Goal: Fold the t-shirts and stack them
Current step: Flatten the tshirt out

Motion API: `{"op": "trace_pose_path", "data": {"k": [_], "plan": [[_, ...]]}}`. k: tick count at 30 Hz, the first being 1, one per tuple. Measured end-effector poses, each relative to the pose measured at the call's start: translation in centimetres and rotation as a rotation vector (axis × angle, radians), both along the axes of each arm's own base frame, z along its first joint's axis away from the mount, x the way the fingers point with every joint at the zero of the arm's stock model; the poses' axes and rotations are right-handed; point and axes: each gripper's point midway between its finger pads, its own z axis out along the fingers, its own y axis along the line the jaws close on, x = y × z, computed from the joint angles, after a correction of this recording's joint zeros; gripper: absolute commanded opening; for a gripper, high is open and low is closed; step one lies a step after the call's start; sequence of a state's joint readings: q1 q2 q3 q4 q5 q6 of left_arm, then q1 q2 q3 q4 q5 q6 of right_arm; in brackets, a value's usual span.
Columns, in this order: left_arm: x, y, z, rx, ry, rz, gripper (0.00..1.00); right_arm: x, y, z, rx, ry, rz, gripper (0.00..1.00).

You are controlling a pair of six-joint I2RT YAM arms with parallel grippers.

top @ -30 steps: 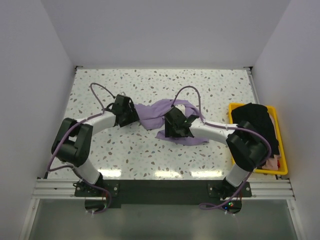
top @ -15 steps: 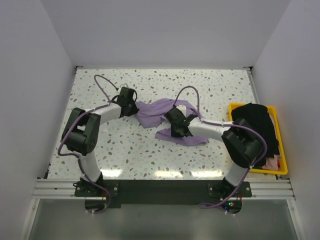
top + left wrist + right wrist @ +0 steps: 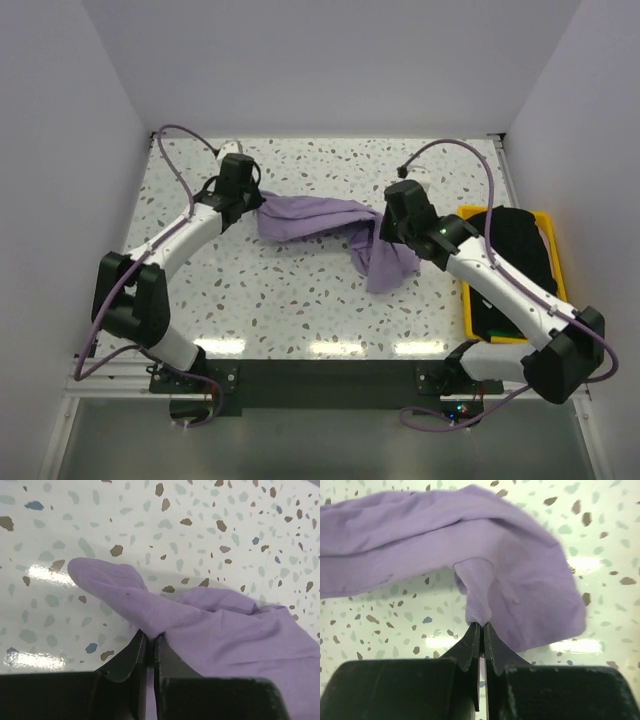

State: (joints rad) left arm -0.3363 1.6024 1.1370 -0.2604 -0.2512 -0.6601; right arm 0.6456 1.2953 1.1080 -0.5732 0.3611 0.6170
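Purple tee [image 3: 312, 218], unfolded, is stretched across mid-table between the left gripper [image 3: 252, 200], pinched shut on its 9 o'clock end, and the right gripper [image 3: 386, 232], pinched shut on its 3 o'clock end, while the black tee [image 3: 525, 236] lies in the bin [image 3: 468, 312] at 3 o'clock, so seemingly nothing is folded or stacked yet.

Across middle of table [image 3: 300, 295], shirt [image 3: 310, 217] between left gripper [image 3: 252, 200] at its left end and right gripper [image 3: 380, 232] at its right. Further right, at table's edge, bin [image 3: 468, 300] with second shirt [image 3: 520, 245] inside.
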Motion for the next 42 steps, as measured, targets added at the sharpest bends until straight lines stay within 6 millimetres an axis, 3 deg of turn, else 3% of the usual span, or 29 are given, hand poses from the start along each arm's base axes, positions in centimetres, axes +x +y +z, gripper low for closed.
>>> {"op": "trace_pose_path", "data": {"k": [5, 12, 16, 20, 24, 26, 30, 32, 34, 36, 37, 38, 39, 41, 42], "plan": [[-0.3, 1.0, 4.4, 0.017, -0.08, 0.007, 0.0, -0.3, -3.1, 3.9, -0.015, -0.065, -0.055, 0.0], [0.2, 2.0, 8.9, 0.028, -0.156, 0.009, 0.0, 0.9, -4.3, 8.0, -0.035, -0.124, -0.084, 0.0], [1.4, 3.2, 10.3, 0.02, -0.168, 0.028, 0.0, 5.1, -4.7, 10.2, -0.058, -0.145, -0.126, 0.0], [4.3, 4.0, 12.8, 0.018, -0.202, 0.037, 0.0, 9.9, -5.4, 11.8, -0.091, -0.169, -0.155, 0.0], [7.5, 3.6, 16.6, 0.006, -0.264, 0.021, 0.0, 14.7, -5.2, 18.0, -0.083, -0.291, -0.168, 0.0], [8.6, 3.4, 19.2, -0.001, -0.314, 0.013, 0.0, 15.8, -5.1, 22.9, -0.065, -0.395, -0.169, 0.0], [8.8, 3.5, 24.4, -0.008, -0.417, 0.003, 0.0, 13.9, -6.1, 30.4, -0.024, -0.563, -0.172, 0.0], [8.2, 3.8, 26.0, -0.009, -0.45, 0.003, 0.0, 11.7, -7.0, 31.5, -0.014, -0.584, -0.17, 0.0], [7.4, 4.1, 26.6, -0.007, -0.461, 0.002, 0.0, 9.7, -7.6, 30.7, -0.009, -0.576, -0.162, 0.0], [6.3, 4.4, 25.6, -0.005, -0.448, 0.002, 0.05, 7.5, -8.0, 27.5, -0.003, -0.515, -0.144, 0.0], [5.7, 4.6, 24.6, 0.0, -0.425, 0.002, 0.13, 6.6, -8.0, 25.5, 0.01, -0.486, -0.132, 0.0], [5.2, 4.7, 23.2, 0.004, -0.397, 0.002, 0.44, 5.7, -7.9, 22.7, 0.008, -0.427, -0.117, 0.0], [4.8, 4.8, 21.6, 0.014, -0.362, -0.003, 0.59, 5.0, -7.7, 19.7, 0.007, -0.368, -0.104, 0.0], [4.3, 5.2, 17.7, 0.03, -0.276, -0.002, 0.79, 4.1, -7.4, 13.4, -0.004, -0.245, -0.091, 0.0], [4.2, 5.5, 15.6, 0.034, -0.229, 0.003, 0.81, 3.7, -7.3, 10.0, -0.017, -0.171, -0.087, 0.01]]}}
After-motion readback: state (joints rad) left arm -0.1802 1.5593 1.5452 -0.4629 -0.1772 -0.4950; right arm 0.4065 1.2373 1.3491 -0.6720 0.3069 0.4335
